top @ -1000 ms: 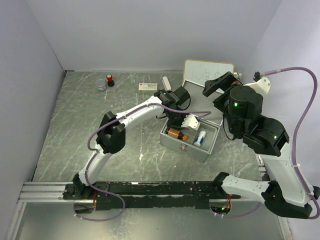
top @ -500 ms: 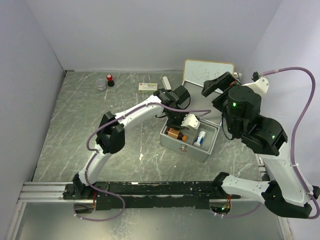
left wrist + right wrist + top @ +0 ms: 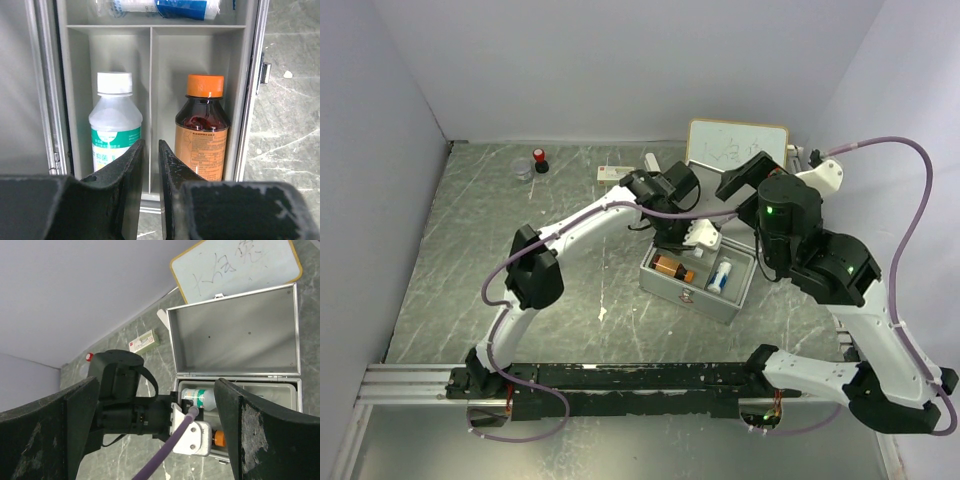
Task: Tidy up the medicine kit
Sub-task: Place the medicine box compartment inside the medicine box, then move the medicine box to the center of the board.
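The open metal medicine kit (image 3: 693,292) sits at table centre, its lid (image 3: 232,335) tipped back. In the left wrist view a white bottle with a green label (image 3: 115,127) and an amber bottle with an orange cap (image 3: 202,132) lie side by side in two compartments, with a blue-and-white item (image 3: 160,7) in the compartment beyond. My left gripper (image 3: 150,150) hovers over the divider between the two bottles, fingers nearly together, holding nothing. My right gripper (image 3: 160,432) is wide open and empty, high above the kit (image 3: 240,390).
A whiteboard (image 3: 738,142) lies behind the kit. A small flat box (image 3: 612,172), a white tube (image 3: 653,161), a red-capped bottle (image 3: 539,158) and a clear cup (image 3: 523,169) lie along the back. Grey walls enclose three sides.
The left arm's elbow has shifted left while its gripper stays over the kit. The right arm has swung a little to the left above the lid.
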`<control>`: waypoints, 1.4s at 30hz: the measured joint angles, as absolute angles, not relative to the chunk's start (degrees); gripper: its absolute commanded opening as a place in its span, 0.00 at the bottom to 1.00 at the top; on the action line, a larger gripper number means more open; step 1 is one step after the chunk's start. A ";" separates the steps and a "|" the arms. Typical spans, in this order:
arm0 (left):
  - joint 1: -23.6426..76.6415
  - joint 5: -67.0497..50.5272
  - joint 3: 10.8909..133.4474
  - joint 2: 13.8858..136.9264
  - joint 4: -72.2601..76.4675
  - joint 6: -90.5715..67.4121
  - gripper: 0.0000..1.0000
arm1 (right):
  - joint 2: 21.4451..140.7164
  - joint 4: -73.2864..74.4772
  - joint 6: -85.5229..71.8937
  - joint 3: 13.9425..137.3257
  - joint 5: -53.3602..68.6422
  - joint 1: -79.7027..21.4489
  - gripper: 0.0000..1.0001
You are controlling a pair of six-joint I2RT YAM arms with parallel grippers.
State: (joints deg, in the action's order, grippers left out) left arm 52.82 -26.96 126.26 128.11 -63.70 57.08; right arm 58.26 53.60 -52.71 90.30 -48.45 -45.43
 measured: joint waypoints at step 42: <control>34.15 -29.02 122.02 123.31 -49.06 26.37 0.35 | 71.85 76.71 -76.05 82.94 -46.92 -28.29 1.00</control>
State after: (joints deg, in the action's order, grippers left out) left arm 34.15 -29.02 122.02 123.31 -49.06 26.37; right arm 71.85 76.71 -76.05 82.94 -46.92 -28.29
